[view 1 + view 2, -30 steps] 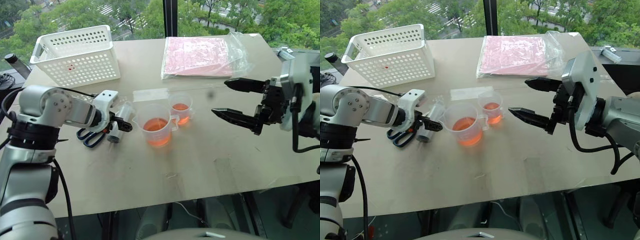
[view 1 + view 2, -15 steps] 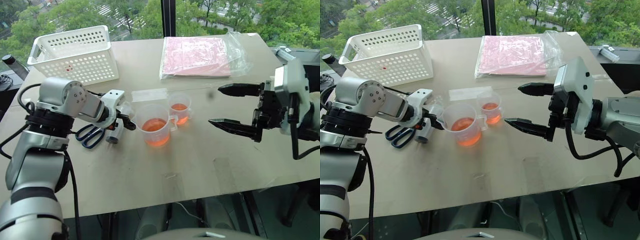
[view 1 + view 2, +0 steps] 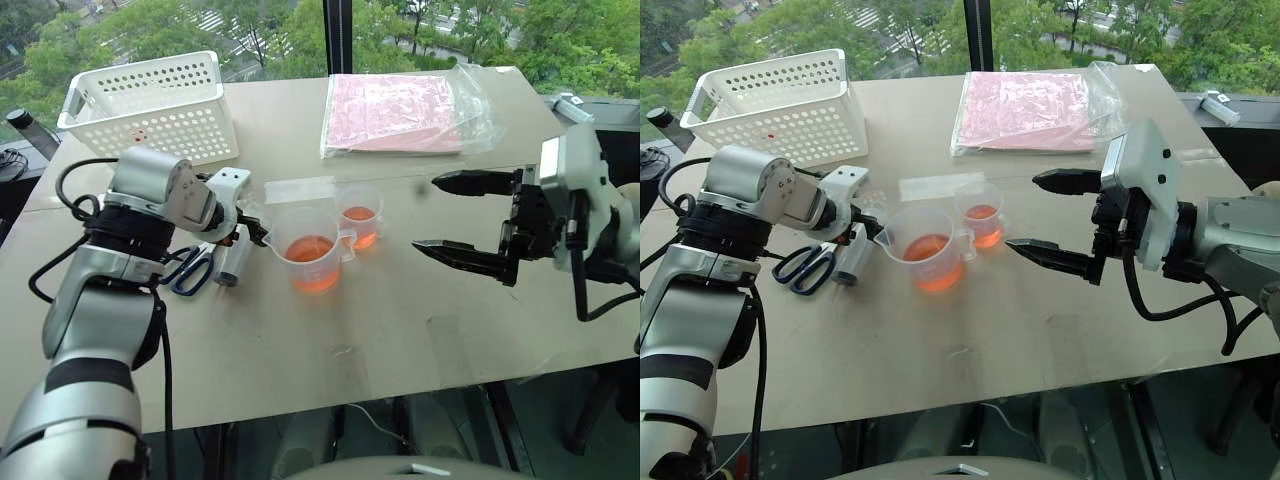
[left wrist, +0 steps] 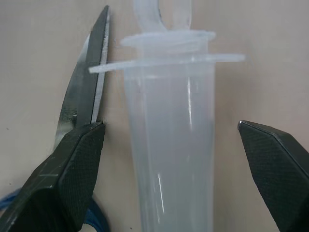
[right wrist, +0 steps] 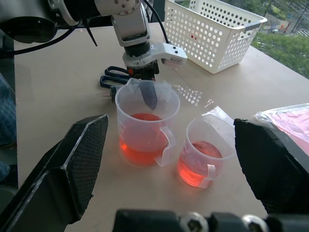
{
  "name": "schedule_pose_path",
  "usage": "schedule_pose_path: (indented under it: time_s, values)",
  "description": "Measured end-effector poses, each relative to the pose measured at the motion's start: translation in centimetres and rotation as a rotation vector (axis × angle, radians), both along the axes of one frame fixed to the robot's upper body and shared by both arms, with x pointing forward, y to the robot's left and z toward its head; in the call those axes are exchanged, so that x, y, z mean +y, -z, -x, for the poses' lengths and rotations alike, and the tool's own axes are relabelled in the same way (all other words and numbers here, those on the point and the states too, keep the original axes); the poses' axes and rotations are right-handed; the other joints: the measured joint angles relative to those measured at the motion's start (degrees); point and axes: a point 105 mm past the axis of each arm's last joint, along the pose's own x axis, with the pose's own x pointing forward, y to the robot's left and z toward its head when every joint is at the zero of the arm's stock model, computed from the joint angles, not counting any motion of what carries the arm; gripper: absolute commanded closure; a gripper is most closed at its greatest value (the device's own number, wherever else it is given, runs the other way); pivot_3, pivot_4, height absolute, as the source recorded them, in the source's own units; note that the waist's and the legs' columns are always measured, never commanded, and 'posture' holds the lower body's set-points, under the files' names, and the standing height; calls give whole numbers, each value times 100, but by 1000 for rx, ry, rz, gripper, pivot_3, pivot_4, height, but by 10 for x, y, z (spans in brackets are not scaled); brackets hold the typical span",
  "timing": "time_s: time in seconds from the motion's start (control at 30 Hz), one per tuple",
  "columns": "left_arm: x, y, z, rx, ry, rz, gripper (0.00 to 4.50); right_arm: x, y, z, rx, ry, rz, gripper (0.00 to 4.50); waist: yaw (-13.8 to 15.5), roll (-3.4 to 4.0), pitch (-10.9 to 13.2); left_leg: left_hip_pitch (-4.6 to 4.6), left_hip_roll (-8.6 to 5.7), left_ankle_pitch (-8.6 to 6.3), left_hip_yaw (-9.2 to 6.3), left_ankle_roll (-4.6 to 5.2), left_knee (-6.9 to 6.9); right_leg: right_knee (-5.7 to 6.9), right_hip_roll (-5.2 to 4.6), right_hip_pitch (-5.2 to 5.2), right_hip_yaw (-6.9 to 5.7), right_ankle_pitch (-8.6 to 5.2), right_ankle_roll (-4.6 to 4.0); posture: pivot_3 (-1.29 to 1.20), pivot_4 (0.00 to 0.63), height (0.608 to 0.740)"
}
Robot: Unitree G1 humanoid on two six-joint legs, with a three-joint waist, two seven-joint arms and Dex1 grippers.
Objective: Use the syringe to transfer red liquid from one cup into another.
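Here we see the syringe (image 4: 169, 140) lying flat on the desk (image 3: 400, 300), just beside the blue-handled scissors (image 3: 185, 268), with one scissor blade running close along its barrel. Our left gripper (image 4: 169, 145) points steeply down over it, its two black fingers (image 4: 72, 169) spread wide on either side of the barrel and not yet touching it; one finger sits over the scissor blade.

Just beside the syringe stand two clear cups. The larger measuring cup (image 3: 310, 250), with a side handle and spout, holds red liquid (image 3: 312, 262) in roughly its lower half. The smaller cup (image 3: 362, 218) stands close behind and to the right of it, touching or nearly so, and also holds a shallow layer of the same orange-red liquid. A flat clear packet (image 3: 300, 188) lies just behind the cups.

Farther back on the desk we count one white perforated basket (image 3: 155, 108) at the left, whose contents we cannot make out, and one clear plastic bag of pink sheets (image 3: 400, 112) at the right.

Our right gripper (image 3: 455, 215) hangs in the air well to the right of the cups, pointing roughly level towards them, its fingers (image 3: 465, 258) wide apart and holding nothing.
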Motion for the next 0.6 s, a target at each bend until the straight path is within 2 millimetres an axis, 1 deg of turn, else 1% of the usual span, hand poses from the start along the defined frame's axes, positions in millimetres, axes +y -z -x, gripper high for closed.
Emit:
schedule_pose_path:
  time_s: [0.2, 0.33, 0.37, 0.4, 0.43, 0.57, 0.6]
  values:
    - [-4, -1, -8, -12, 10, 3, 0, 0, 1, -2, -3, 15, -12, 57, 6, 0, 0, -1, 0, 0, -1, 0, 1, 0, 0, 0, -3, 0, 0, 0, 150, 740]
    - [-5, -1, -9, -7, 17, 4, 0, 0, 2, -1, -8, 19, -13, 57, 2, 0, 0, -1, 0, 0, 0, 0, 1, 0, 1, 0, -5, 0, 0, 0, 150, 740]
    - [-5, -1, -9, -7, 18, 3, 504, 0, 2, -2, -7, 21, -14, 0, 3, 0, 0, -1, 0, 0, 0, 0, 1, 0, 1, 0, -5, 0, 0, 0, 150, 740]
    - [-5, -1, -9, -6, 17, 0, 810, 0, 3, -2, -5, 23, -16, 0, 4, 0, 0, -1, 0, 0, -1, 0, 1, 0, 0, 0, -5, 0, 0, 0, 150, 740]
    - [-5, -1, -9, -6, 17, 0, 1009, 0, 3, -2, -4, 23, -16, 0, 4, 0, 0, -2, 0, 0, -1, 0, 1, 0, 1, 0, -5, 0, 0, 0, 150, 740]
    - [-5, -1, -8, 3, 3, 6, 2731, -1, 4, -2, -3, 27, -17, 0, 2, 0, 0, -2, 0, 0, 0, 1, 1, 0, 1, 0, -5, 0, 0, 0, 150, 740]
    - [-6, -1, -7, 4, -1, 13, 3036, -1, 4, -2, -3, 27, -17, 0, 1, 0, 0, -2, 0, 0, 0, 1, 1, 0, 1, 0, -6, 0, 0, 0, 150, 740]
